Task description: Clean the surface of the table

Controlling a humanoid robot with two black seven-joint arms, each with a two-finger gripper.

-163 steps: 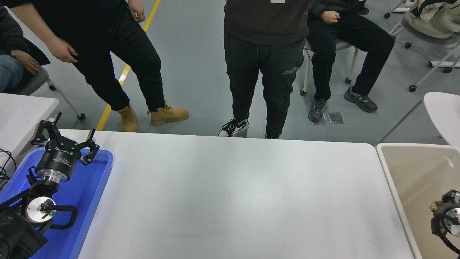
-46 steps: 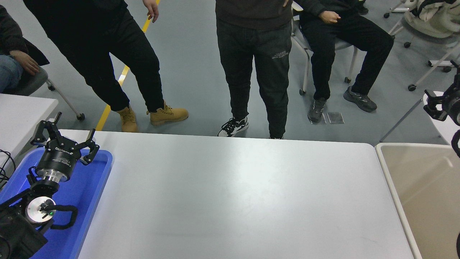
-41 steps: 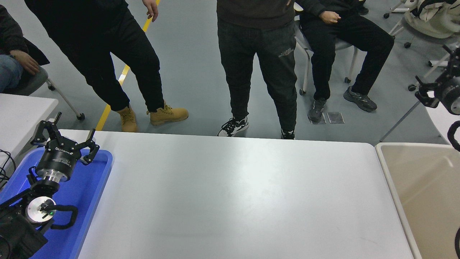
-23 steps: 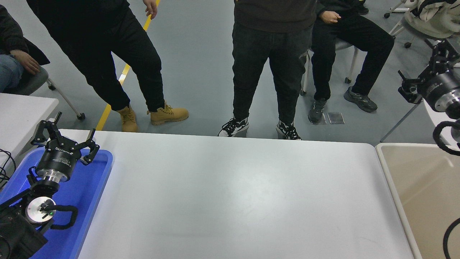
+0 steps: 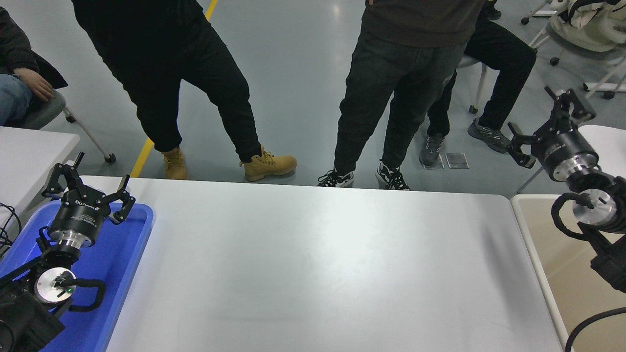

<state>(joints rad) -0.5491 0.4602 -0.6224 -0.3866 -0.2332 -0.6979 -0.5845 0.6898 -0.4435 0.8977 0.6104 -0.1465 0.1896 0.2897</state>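
The table surface [image 5: 318,264] is a wide matte white top filling the middle of the head view, with nothing lying on it. My left gripper [image 5: 87,183] is parked at the lower left above the blue tray, its fingers spread open and empty. My right gripper [image 5: 550,122] is held high at the right edge, beyond the table's far right corner, open with nothing between its fingers.
A blue tray [image 5: 122,254] lies along the table's left end. A beige bin [image 5: 547,254] stands against its right end. Two people [image 5: 391,98] stand at the far edge and others sit behind. A smaller white table [image 5: 29,151] is at the left.
My right arm rose from low inside the beige bin and has swung left and forward, with the gripper open. The standing people shifted to the right. The left arm has not moved.
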